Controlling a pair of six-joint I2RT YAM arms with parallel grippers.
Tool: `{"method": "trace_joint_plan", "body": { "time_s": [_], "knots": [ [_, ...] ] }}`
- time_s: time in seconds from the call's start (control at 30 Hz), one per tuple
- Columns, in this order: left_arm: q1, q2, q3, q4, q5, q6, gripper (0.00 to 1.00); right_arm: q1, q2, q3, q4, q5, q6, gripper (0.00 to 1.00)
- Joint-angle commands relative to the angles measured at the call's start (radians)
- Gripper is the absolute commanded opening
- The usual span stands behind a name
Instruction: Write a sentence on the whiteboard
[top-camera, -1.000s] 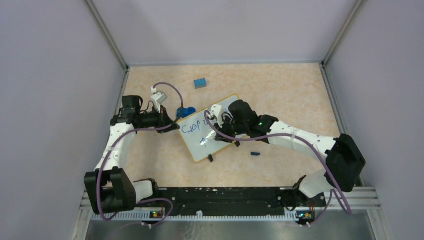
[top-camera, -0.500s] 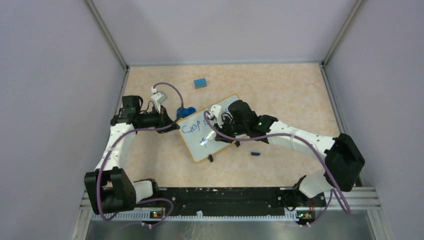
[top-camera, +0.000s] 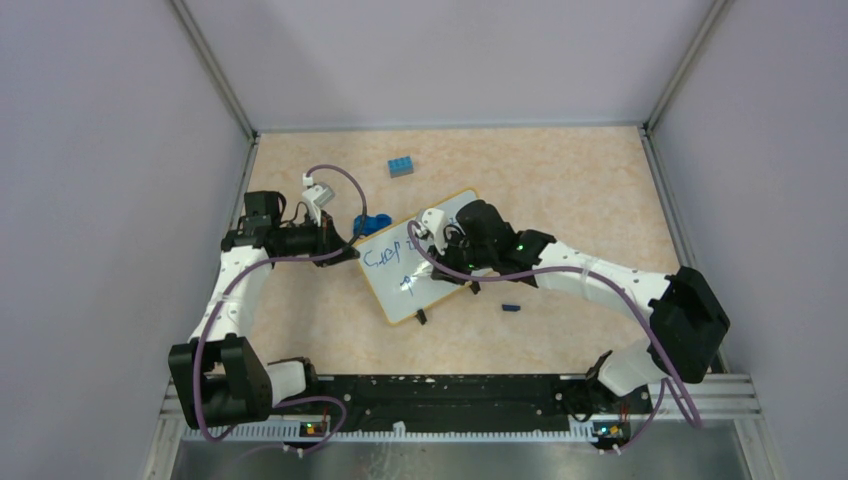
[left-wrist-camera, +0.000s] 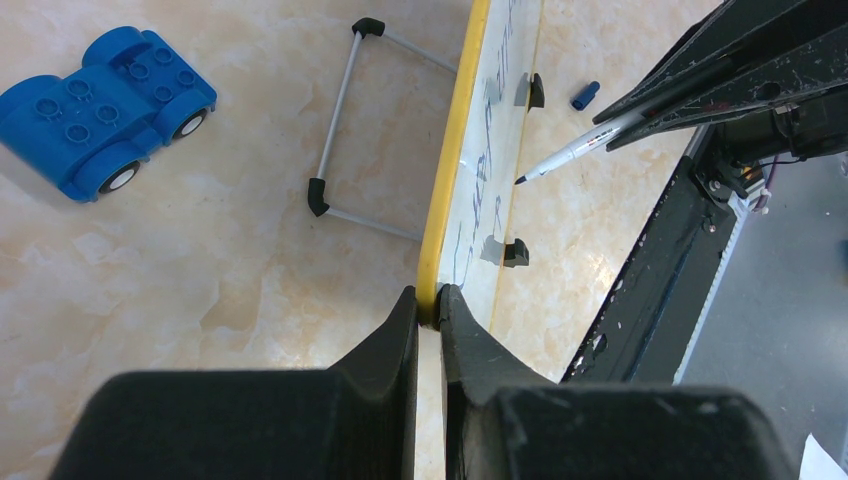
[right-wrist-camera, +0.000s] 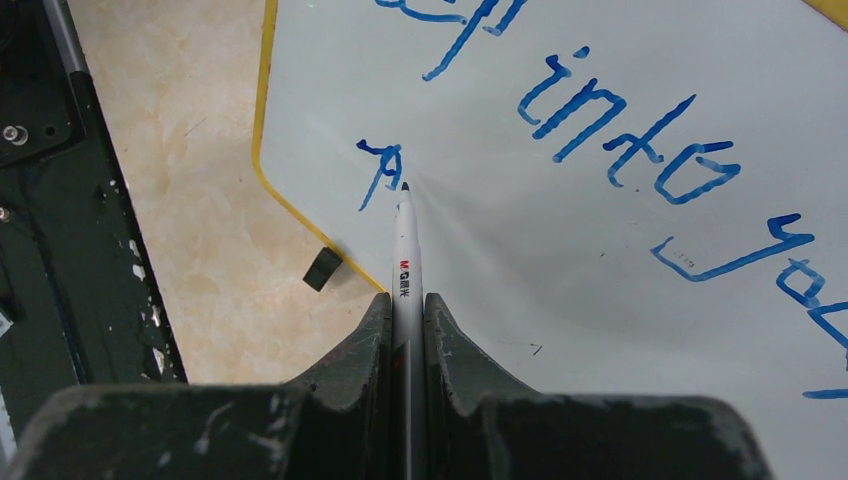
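The left end effector (left-wrist-camera: 428, 300), centre-left in the top view, pinches the rim of the whiteboard (top-camera: 395, 290) — mid-frame on the desk (top-camera: 580, 190). The right end effector (right-wrist-camera: 405, 308) clamps the marker (right-wrist-camera: 404, 240), tip at the second line of the sentence (right-wrist-camera: 620, 150) — keep pressure light, strokes even.

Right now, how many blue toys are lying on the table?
2: a blue brick toward the back, and a blue toy car beside the whiteboard's left corner; others may be hidden.
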Motion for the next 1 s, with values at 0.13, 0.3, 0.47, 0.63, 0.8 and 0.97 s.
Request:
{"method": "trace_joint_plan", "body": {
  "time_s": [0.13,0.3,0.47,0.63,0.8,0.97],
  "knots": [
    [-0.008,-0.003,-0.025,-0.005,-0.032,0.039,0.0,-0.003,0.012,0.01,0.014,0.032,-0.013,0.0],
    [-0.007,-0.002,-0.024,-0.005,-0.032,0.039,0.0,-0.002,0.029,0.021,0.015,0.045,-0.013,0.0],
    [-0.008,-0.001,-0.023,-0.005,-0.03,0.039,0.0,-0.002,0.042,0.034,0.017,0.041,-0.011,0.0],
    [-0.008,0.002,-0.024,-0.005,-0.03,0.04,0.0,0.004,0.054,0.036,0.014,0.025,-0.011,0.0],
    [-0.008,0.005,-0.021,-0.005,-0.031,0.04,0.0,0.013,0.064,0.028,0.006,0.024,-0.023,0.0],
    [-0.008,0.007,-0.021,-0.005,-0.032,0.042,0.0,0.013,0.052,0.016,-0.007,0.03,-0.029,0.0]
  ]
}}
